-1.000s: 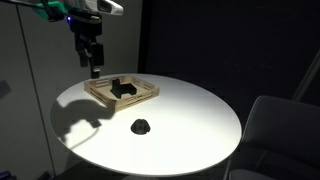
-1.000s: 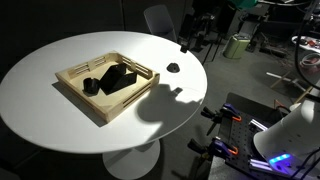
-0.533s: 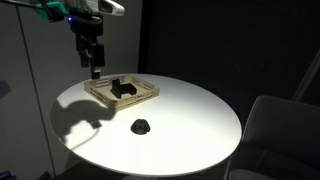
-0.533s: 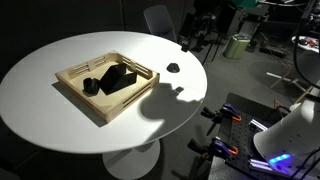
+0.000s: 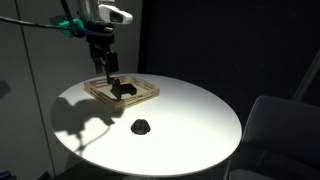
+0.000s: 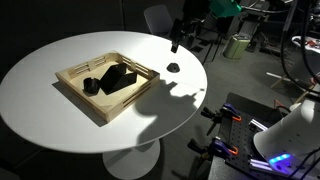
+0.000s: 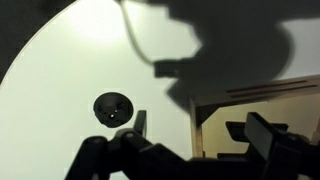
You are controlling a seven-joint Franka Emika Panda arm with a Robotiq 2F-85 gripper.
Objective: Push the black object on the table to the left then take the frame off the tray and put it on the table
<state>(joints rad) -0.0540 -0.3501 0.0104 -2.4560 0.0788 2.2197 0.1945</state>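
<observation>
Claw (image 5: 108, 72) spread wide above table (image 5: 200, 115), near black object (image 5: 141, 126)

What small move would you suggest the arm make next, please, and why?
Probably lower the open gripper toward the table beside the black object: it hangs well above the tabletop, apart from the object.
</observation>
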